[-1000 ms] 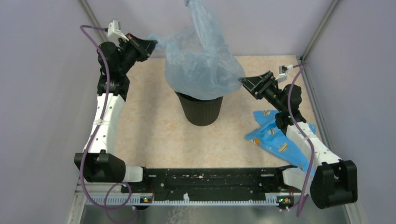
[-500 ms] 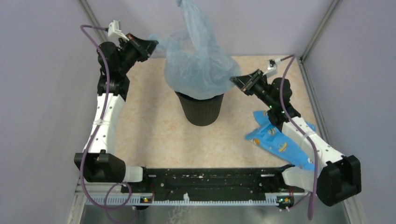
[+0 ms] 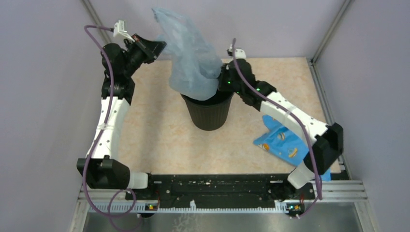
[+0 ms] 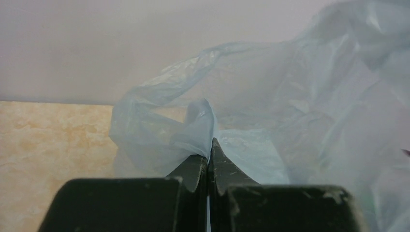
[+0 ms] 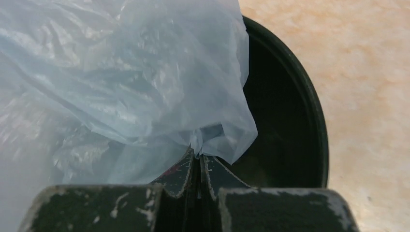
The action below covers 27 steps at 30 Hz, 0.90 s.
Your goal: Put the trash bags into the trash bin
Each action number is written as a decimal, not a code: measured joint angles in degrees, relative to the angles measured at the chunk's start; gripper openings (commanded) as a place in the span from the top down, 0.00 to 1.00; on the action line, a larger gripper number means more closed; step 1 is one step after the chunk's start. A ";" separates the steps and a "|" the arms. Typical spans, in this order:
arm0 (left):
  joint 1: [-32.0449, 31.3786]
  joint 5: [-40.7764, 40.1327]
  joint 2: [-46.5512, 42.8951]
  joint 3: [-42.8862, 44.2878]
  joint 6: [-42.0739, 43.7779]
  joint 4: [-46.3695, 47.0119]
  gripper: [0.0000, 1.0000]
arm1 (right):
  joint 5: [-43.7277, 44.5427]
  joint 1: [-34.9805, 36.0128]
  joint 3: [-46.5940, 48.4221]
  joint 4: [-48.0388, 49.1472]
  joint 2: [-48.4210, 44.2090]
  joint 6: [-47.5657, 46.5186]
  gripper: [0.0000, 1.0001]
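A pale grey-blue trash bag (image 3: pixel 193 58) billows up out of the round black trash bin (image 3: pixel 209 113) at the middle of the table, its top leaning toward the back left. My left gripper (image 3: pixel 162 47) is shut on a fold of the bag's left edge, high above the table; the left wrist view shows the film (image 4: pixel 290 111) pinched at the gripper's tips (image 4: pixel 209 147). My right gripper (image 3: pixel 220 78) is at the bin's right rim, shut on a fold of the bag (image 5: pixel 121 72) just above the dark bin mouth (image 5: pixel 290 121).
A blue printed packet (image 3: pixel 283 145) lies on the table to the right, partly under my right arm. Grey walls close in the back and both sides, with metal posts in the back corners. The black base rail (image 3: pixel 217 186) runs along the near edge.
My right arm swung left from beside the bin to its rim, and its jaws went from open to shut on the bag. The bag's top leaned left and its bulge narrowed. The left arm held still.
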 measured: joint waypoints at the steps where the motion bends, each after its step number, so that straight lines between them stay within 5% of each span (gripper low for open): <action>1: -0.11 0.02 0.00 0.00 -0.02 0.04 1.00 | 1.49 0.63 1.81 -2.03 2.27 -0.85 1.00; 5: -0.39 0.15 0.02 0.00 -0.17 0.31 1.00 | 8.44 2.95 11.50 -11.78 11.63 -4.11 0.99; 10: -0.46 0.15 0.02 0.00 -0.17 0.44 1.00 | 12.31 5.11 15.15 -18.86 14.53 -5.42 0.81; 19: -0.50 -0.63 0.07 0.00 -0.17 0.46 1.00 | 12.52 5.57 15.23 -21.57 9.84 -5.51 0.52; 27: -0.50 -1.64 0.50 0.00 -0.15 0.37 1.00 | 12.50 5.60 15.10 -21.73 1.25 -5.38 0.41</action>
